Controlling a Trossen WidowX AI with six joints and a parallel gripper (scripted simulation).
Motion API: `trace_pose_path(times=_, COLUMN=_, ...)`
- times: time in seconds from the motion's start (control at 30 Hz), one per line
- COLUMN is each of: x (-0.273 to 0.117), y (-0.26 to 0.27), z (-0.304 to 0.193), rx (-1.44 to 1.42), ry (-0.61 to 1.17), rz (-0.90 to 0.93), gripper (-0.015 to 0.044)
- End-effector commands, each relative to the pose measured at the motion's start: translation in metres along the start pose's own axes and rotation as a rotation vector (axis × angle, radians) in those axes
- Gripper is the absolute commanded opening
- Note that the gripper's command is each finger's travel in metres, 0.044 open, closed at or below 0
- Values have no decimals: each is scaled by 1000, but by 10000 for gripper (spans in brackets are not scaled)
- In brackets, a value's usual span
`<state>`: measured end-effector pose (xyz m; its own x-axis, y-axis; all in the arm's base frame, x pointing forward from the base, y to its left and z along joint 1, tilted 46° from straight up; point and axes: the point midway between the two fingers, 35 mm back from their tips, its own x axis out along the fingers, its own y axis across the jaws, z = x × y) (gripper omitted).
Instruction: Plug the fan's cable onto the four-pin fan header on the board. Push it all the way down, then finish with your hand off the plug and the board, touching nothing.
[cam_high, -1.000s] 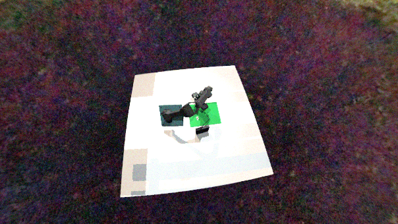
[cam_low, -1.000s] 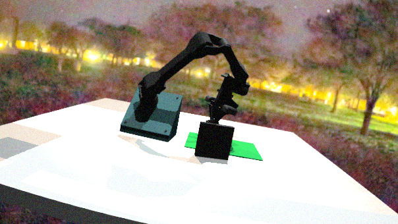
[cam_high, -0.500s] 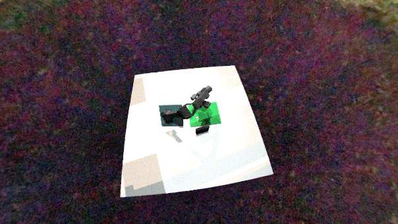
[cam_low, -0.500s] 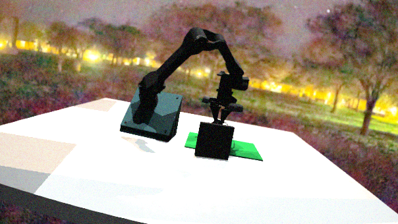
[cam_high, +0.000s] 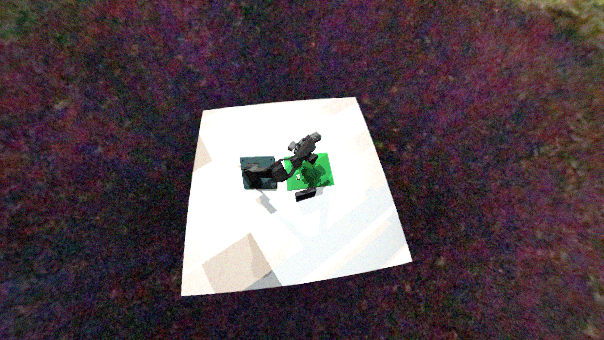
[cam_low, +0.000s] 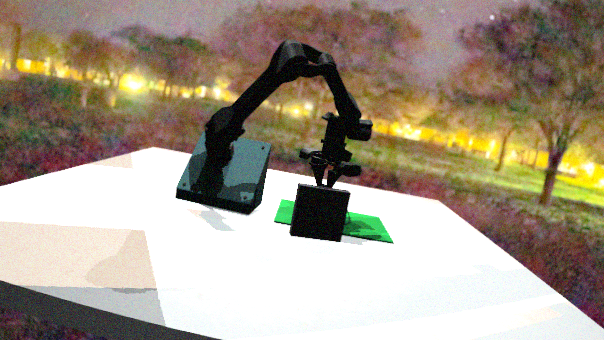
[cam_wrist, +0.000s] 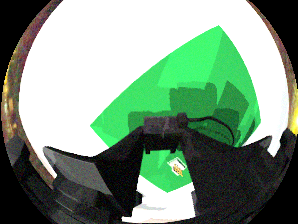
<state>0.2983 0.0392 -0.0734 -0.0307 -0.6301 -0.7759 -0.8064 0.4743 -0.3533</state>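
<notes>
The green board lies flat on the table. The small white four-pin header with golden pins stands near one corner of the board. My gripper is shut on the dark plug. In the wrist view the plug is above the board, apart from the header, which shows below it between the fingers. The thin black cable leaves the plug to the right. The black fan stands upright beside the board and hides the plug in the exterior view.
The slate-coloured slanted block stands by the arm's base, to the left of the board. The arm arches from there over to the board. The white table carries large shadows.
</notes>
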Motion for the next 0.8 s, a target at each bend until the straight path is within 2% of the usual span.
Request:
trace_pose_path(times=0.0, x=6, y=3, z=-1, rx=-2, ry=-34, rz=38, gripper=0)
trace_pose_path(times=0.77, x=28, y=11, z=-1, rx=9, ry=-274, rz=189, gripper=0)
